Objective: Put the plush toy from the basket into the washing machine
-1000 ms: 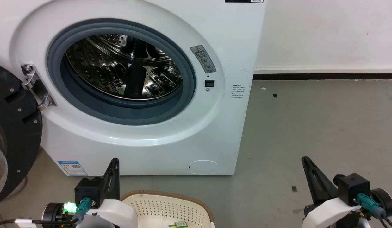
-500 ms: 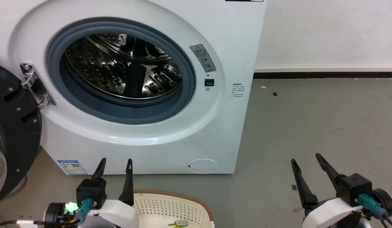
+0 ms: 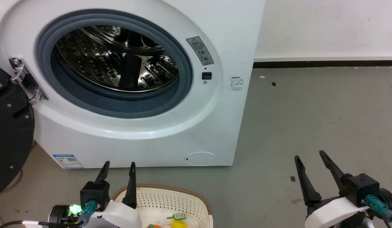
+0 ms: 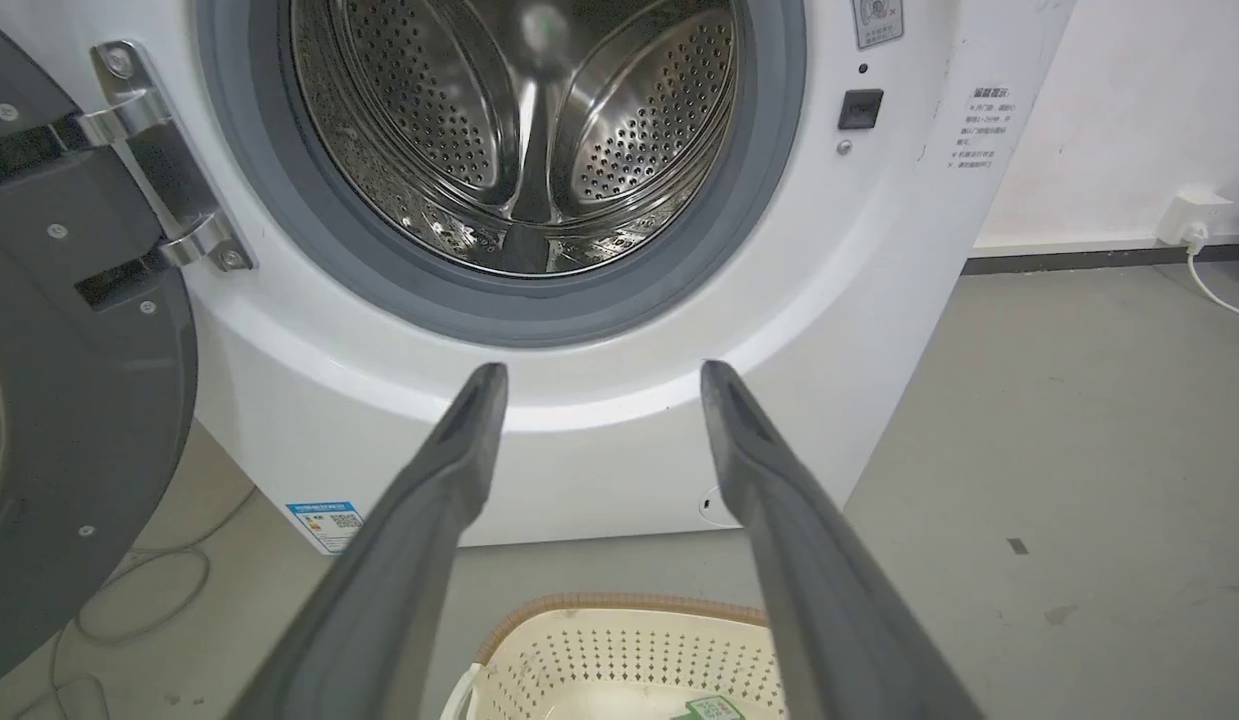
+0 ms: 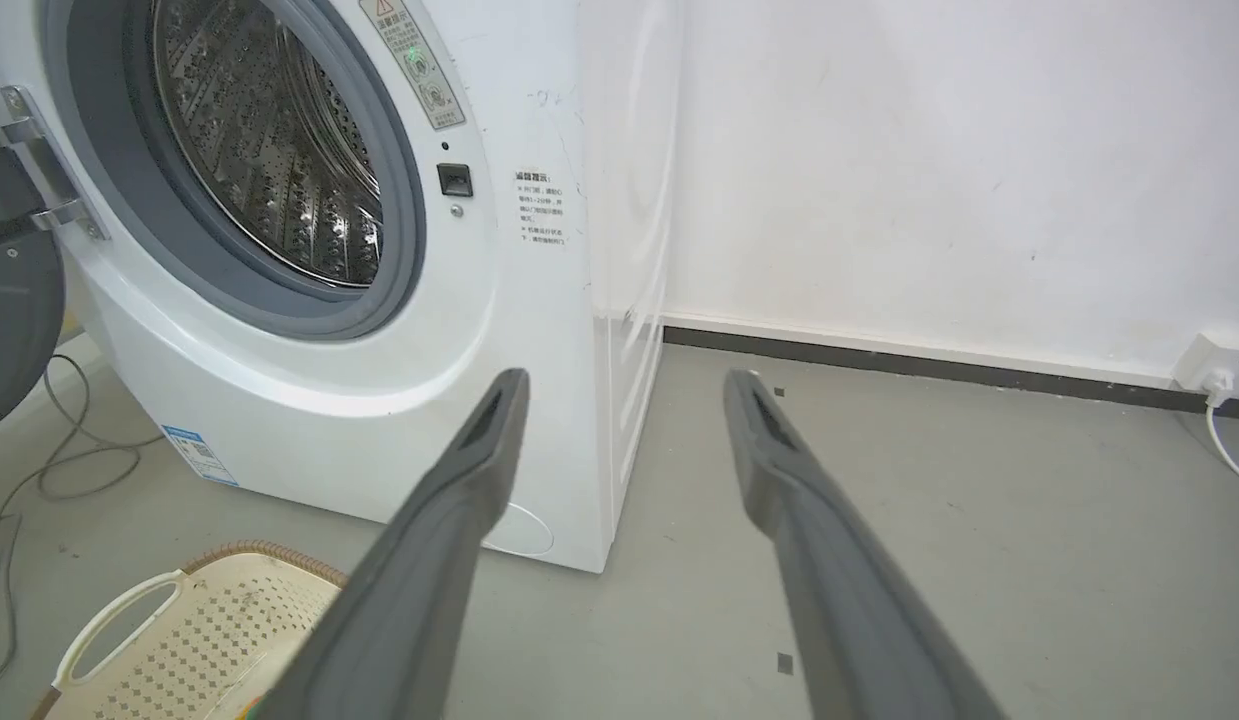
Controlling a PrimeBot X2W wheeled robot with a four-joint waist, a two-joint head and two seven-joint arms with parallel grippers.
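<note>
Plush toy (image 3: 174,225) lies in the basket (image 3: 170,201), at the bottom edge of head view: yellow and orange bits showing, green tag on top. Rest of it is cut off by the frame. Basket sits on the grey floor (image 3: 309,110), just in front of the washing machine (image 3: 183,133), apart from its front panel.

Washing machine door (image 3: 9,142) is swung open to the left. The steel drum (image 3: 120,60) is visible through the grey-ringed opening.

Left gripper (image 3: 119,163) is at the basket's left rear rim, fingers pointing up toward the machine. Fingers are moderately apart with nothing between them. In head view one finger overlaps the brown rim; cannot tell if it touches. Left wrist view has the same gripper (image 4: 601,370) parted and empty, with the basket (image 4: 619,650) below it.

Right gripper (image 3: 309,155) is well off to the right over bare floor. Fingers are spread about as far, holding nothing and touching nothing. Right wrist view agrees (image 5: 627,375): gap open, floor and wall beyond.
</note>
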